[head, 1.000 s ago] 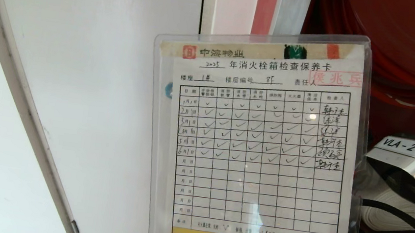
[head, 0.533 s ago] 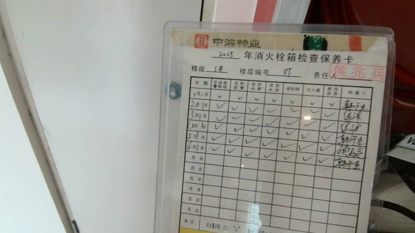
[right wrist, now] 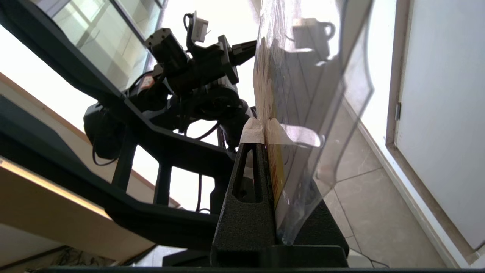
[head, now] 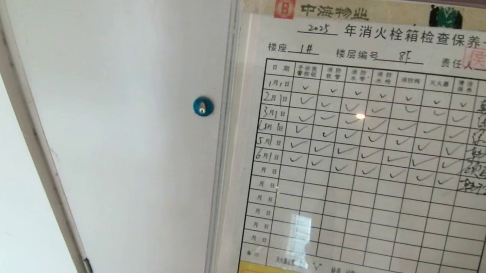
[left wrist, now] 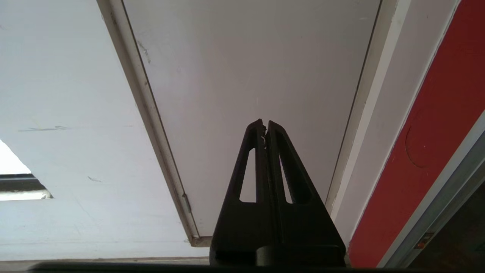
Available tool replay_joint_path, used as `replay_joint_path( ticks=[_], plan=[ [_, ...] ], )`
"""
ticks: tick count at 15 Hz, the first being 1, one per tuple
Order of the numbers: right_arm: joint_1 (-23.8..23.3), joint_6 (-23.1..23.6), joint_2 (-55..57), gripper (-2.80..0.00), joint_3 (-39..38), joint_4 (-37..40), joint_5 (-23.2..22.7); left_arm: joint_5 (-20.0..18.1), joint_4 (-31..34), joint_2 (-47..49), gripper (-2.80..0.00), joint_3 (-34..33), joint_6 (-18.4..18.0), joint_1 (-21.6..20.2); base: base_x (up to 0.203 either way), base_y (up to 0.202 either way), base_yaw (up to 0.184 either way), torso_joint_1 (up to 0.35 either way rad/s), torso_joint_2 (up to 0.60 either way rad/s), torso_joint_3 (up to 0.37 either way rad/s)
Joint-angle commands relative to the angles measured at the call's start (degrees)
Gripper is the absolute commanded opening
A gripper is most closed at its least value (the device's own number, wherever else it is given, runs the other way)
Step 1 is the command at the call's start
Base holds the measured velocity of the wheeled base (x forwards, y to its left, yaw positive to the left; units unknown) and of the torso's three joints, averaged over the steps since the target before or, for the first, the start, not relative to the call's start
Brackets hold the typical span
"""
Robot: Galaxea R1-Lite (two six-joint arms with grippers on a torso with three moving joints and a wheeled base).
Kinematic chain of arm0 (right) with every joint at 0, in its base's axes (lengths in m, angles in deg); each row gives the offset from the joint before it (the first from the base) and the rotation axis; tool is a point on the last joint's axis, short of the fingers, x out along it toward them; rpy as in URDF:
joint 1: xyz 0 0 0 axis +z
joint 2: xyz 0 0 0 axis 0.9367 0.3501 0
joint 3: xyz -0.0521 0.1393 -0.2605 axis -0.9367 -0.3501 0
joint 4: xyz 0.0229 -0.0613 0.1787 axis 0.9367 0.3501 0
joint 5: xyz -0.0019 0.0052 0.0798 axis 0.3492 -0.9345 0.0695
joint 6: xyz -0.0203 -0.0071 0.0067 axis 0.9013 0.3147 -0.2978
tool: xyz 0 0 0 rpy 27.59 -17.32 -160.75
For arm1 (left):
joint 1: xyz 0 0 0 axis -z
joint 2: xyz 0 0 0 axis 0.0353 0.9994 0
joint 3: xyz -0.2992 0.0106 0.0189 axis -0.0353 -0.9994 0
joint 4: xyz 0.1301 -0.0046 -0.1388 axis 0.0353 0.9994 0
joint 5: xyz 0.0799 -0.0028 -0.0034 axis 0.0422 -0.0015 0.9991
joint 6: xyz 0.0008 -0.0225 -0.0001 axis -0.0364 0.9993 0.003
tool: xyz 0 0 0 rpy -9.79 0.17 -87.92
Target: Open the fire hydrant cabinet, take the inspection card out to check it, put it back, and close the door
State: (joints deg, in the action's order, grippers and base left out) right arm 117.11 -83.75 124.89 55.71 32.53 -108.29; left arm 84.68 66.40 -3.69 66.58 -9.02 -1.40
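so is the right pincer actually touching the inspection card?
Touching. The right wrist view shows the right pincer shut on the inspection card, the sleeve's lower edge pinched between its fingers.

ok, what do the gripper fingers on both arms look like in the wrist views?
Left gripper: matte black, textured tapered fingers, each with a long slot cut through it. Right gripper: the same black slotted wedge shape, with whitish tape wrapped over the tips. No cables or printed markings visible on either.

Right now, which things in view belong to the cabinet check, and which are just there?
Job:
- inspection card, in a clear sleeve
- right gripper, shut on the card's lower edge
- red cabinet wall

Just there:
- white panel door
- blue lock
- left gripper, shut, empty
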Motion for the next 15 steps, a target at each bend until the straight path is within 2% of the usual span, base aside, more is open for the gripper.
replay_joint_path(
  ticks=[1, 9, 13, 15],
  plan=[
    [0.1, -0.1, -2.7, -2.8, -0.7, 1.3, -0.3, 0.0, 0.0, 0.1, -2.8, -0.7, 0.0, 0.0, 0.0, 0.0, 0.0, 0.0, 0.0, 0.0],
    [0.0, 0.0, -7.8, -2.8, -3.5, 2.6, 0.0, 0.0, 0.0, 0.1, -2.8, -0.8, 0.0, 0.0, 0.0, 0.0, 0.0, 0.0, 0.0, 0.0],
    [-0.1, 0.6, -9.5, -2.8, -5.3, 2.6, 7.4, 0.0, 0.0, 0.1, -2.8, -0.7, 0.0, 0.0, 0.0, 0.0, 0.0, 0.0, 0.0, 0.0],
    [-1.0, 2.8, -10.7, -2.8, -7.0, 2.6, 10.6, 0.0, 0.0, 0.1, -2.8, -0.7, 0.0, 0.0, 0.0, 0.0, 0.0, 0.0, 0.0, 0.0]
  ],
)
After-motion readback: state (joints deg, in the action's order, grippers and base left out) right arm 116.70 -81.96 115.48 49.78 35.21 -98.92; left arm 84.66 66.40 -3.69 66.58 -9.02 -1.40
